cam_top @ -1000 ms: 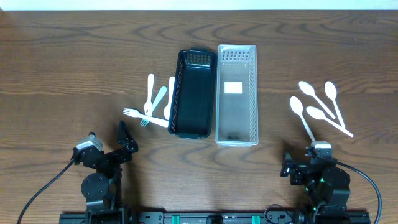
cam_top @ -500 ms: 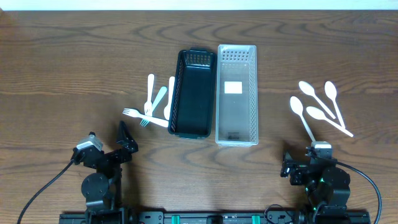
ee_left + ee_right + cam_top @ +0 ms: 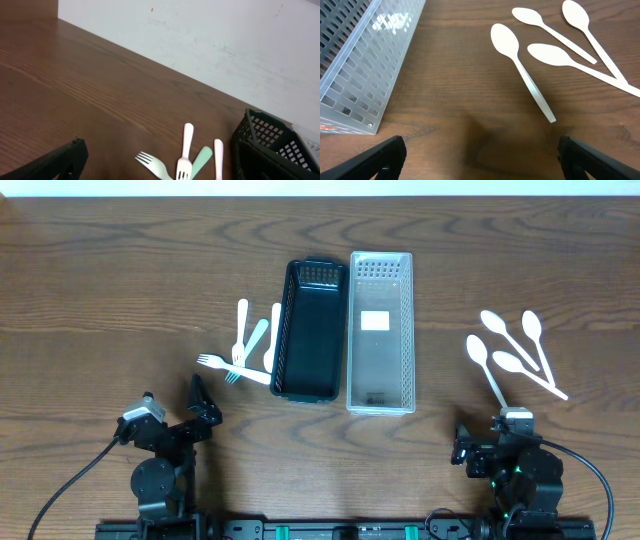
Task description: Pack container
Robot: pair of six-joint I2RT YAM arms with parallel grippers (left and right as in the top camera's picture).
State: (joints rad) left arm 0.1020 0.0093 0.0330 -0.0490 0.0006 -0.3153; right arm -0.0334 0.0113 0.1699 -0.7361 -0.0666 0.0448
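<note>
A black basket (image 3: 310, 330) and a clear slotted container (image 3: 381, 330) stand side by side mid-table, both with nothing in them. Several white and pale green forks and a spoon lie just left of the black basket, and they also show in the left wrist view (image 3: 186, 160). Several white spoons (image 3: 512, 348) lie at the right, seen closer in the right wrist view (image 3: 520, 65). My left gripper (image 3: 188, 416) rests open at the near left, one finger (image 3: 62, 159) showing. Open and holding nothing, my right gripper (image 3: 482, 160) sits short of the spoons.
The black basket's mesh corner (image 3: 265, 145) fills the lower right of the left wrist view. The clear container's wall (image 3: 365, 65) runs along the left of the right wrist view. A white wall (image 3: 200, 40) borders the table's far edge.
</note>
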